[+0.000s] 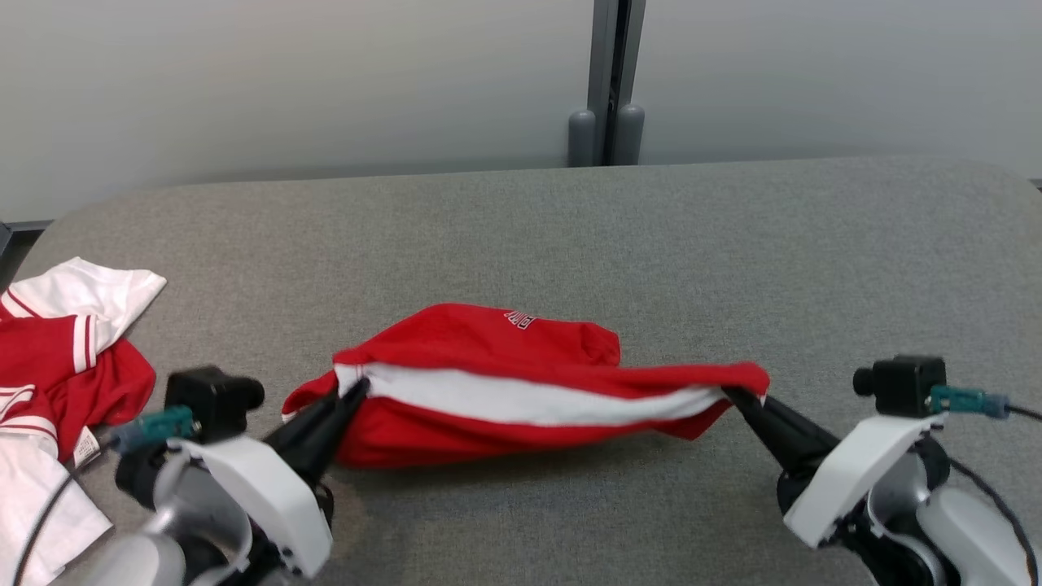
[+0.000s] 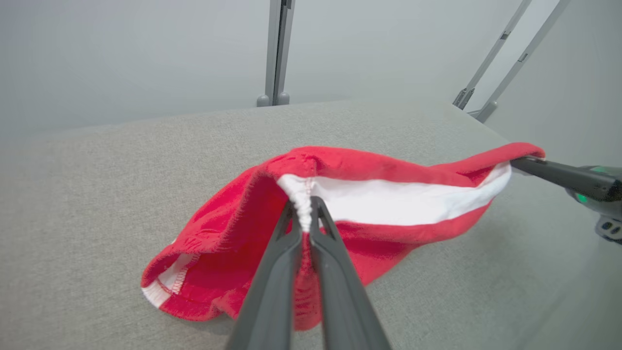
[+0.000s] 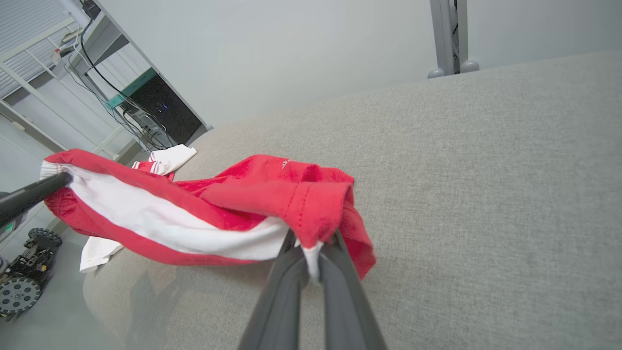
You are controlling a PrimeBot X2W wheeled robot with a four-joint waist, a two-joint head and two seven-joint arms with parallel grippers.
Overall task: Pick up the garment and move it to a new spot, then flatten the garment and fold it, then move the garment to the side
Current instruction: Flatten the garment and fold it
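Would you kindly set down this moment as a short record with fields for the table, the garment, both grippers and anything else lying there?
table: grey, fabric-covered
garment: red with a white band, bunched, not yet flat, stretched by its two ends
left gripper: shut on the garment's left end
right gripper: shut on the garment's right end
other clothes: red and white, heaped at the table's left edge
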